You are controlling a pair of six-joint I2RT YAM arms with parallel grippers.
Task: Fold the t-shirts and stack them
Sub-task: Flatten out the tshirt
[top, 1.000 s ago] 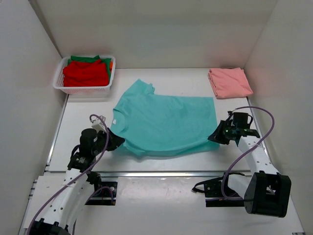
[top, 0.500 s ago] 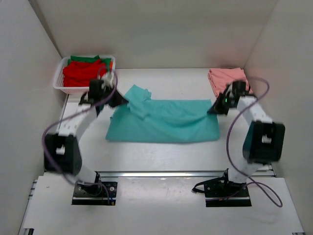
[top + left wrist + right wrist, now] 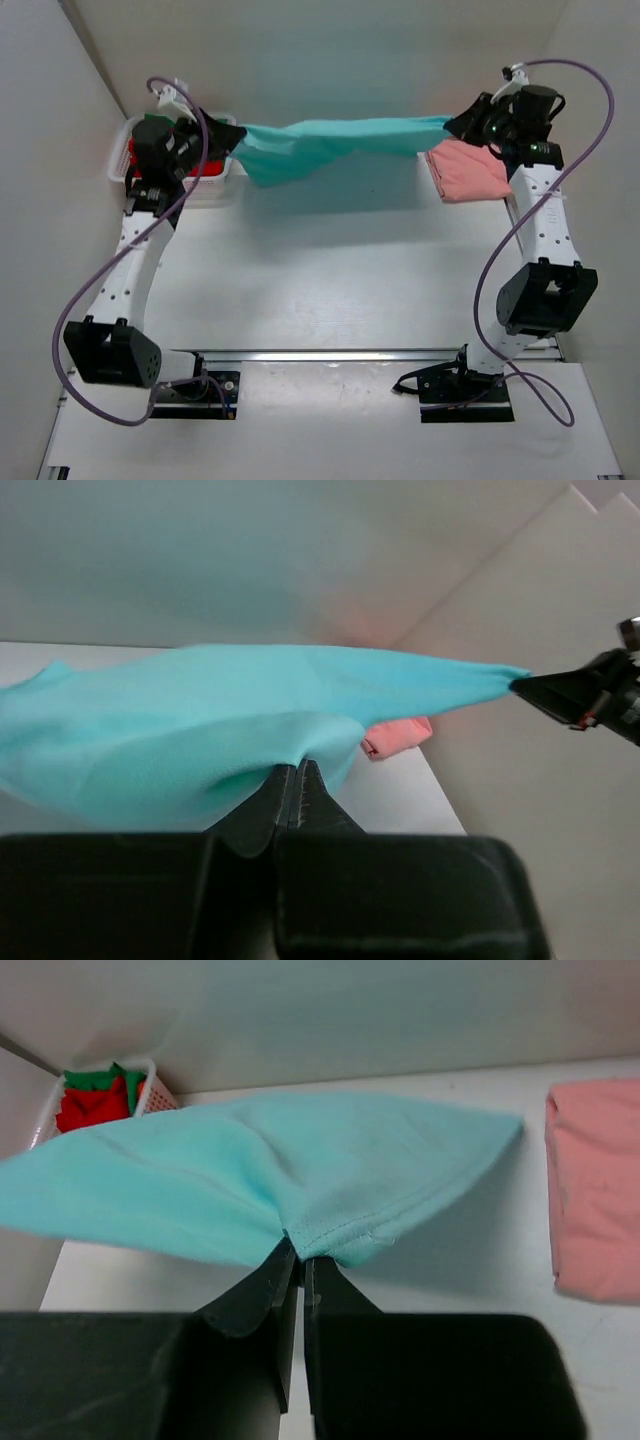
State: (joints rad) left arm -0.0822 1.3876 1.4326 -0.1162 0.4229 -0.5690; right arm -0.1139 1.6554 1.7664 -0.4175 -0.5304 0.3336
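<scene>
The teal t-shirt (image 3: 340,138) hangs stretched in the air between both grippers, high above the back of the table. My left gripper (image 3: 232,133) is shut on its left end; the wrist view shows the cloth (image 3: 200,730) pinched at the fingertips (image 3: 293,768). My right gripper (image 3: 455,124) is shut on its right end, the hem (image 3: 340,1225) pinched at the tips (image 3: 300,1252). A folded salmon pink t-shirt (image 3: 468,168) lies at the back right. Red (image 3: 135,152) and green shirts lie in the basket, partly hidden by my left arm.
The white mesh basket (image 3: 200,185) stands at the back left against the wall. White walls close in the left, right and back sides. A metal rail (image 3: 340,354) runs along the table's near edge.
Both grippers have lifted the teal shirt off the table and carried it up and back, pulling it taut. One second ago it lay flat with the grippers at its near edge.
</scene>
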